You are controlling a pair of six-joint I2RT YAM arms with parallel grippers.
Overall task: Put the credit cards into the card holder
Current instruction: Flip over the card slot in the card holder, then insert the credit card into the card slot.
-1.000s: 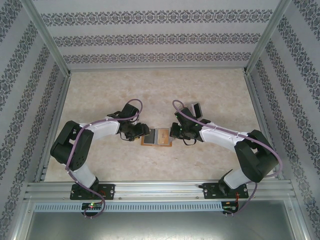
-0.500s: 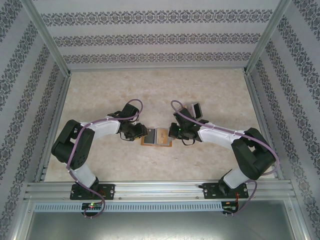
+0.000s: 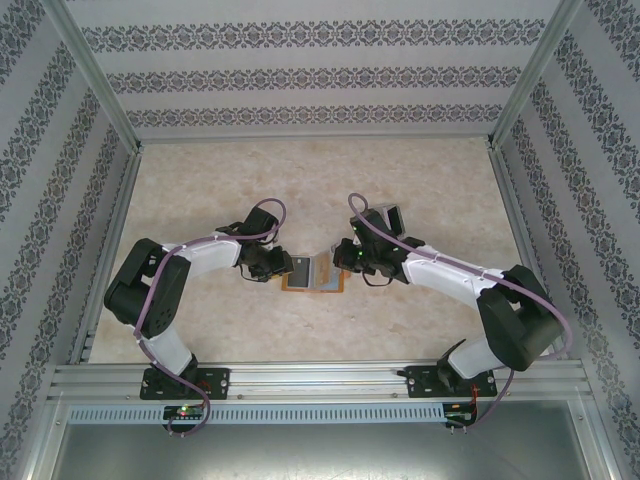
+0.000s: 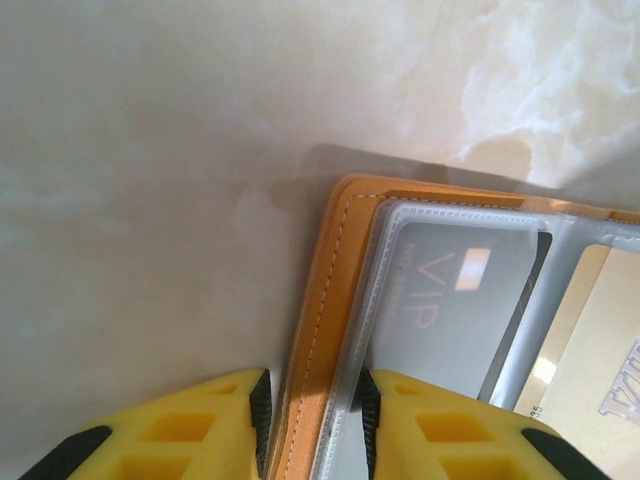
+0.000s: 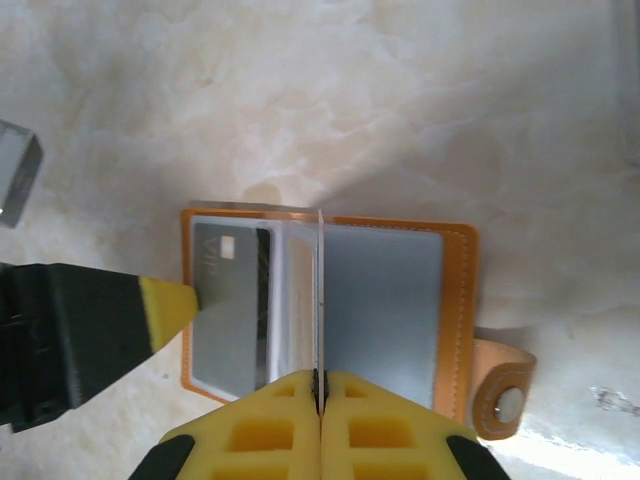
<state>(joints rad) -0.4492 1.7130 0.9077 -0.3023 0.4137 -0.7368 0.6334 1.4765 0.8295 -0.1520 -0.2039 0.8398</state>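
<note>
- An open orange-tan leather-look card holder (image 5: pixel 455 300) lay mid-table, with a grey plastic VIP card (image 4: pixel 450 300) in its clear pocket.
- The left gripper's (image 4: pixel 313 400) jaws straddled the holder's edge; I could not tell whether they gripped it.
- The right gripper's (image 5: pixel 320 378) jaws pinched a thin edge-on sheet (image 5: pixel 320 290).

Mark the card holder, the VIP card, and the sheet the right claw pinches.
card holder (image 5: pixel 459 320), right wrist view, orange right rim.
VIP card (image 4: pixel 450 310), left wrist view, centre of grey face.
thin sheet (image 5: pixel 320 290), right wrist view, edge-on midline.

The pale marbled table (image 3: pixel 300 180) carried an orange-tan wallet (image 3: pixel 310 280) lying open near its middle, its clasp tab resting on the surface. A clear box (image 3: pixel 390 216) stood farther back to the right, apart from the wallet.
</note>
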